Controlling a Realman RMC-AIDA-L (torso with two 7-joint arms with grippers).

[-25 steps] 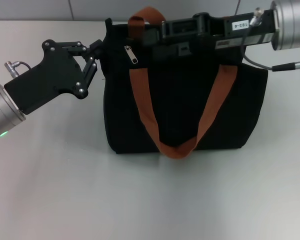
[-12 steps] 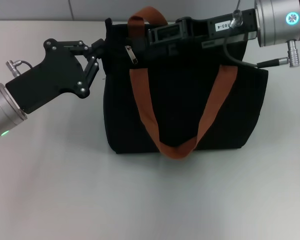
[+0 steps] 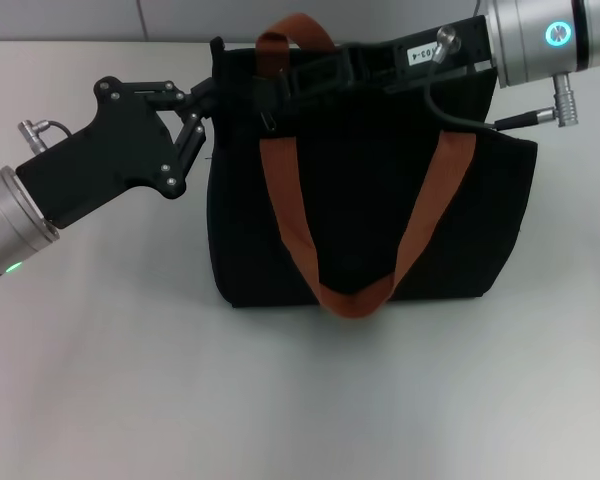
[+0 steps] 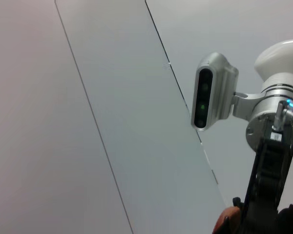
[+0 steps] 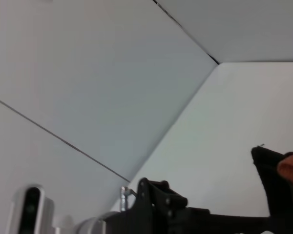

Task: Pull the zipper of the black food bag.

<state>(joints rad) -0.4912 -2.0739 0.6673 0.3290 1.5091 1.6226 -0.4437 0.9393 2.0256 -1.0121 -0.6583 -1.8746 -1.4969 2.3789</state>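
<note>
The black food bag (image 3: 370,220) stands upright on the table with two orange-brown straps (image 3: 285,210). My left gripper (image 3: 206,103) is at the bag's upper left corner, its fingers closed on the fabric edge. My right gripper (image 3: 275,92) reaches in from the right along the bag's top edge, its tip near the top left. The zipper pull is partly covered by that tip. The right wrist view shows the left gripper (image 5: 158,207) and the bag's corner (image 5: 271,168). The left wrist view shows the right arm (image 4: 268,170).
The bag rests on a pale table (image 3: 300,400) with a tiled wall (image 3: 180,18) behind it. The right arm's cable (image 3: 460,118) hangs over the bag's upper right. The right wrist camera (image 4: 210,92) shows in the left wrist view.
My right gripper has moved left along the bag's top edge and now partly covers the zipper pull that showed before. My left gripper has shifted slightly right at the corner.
</note>
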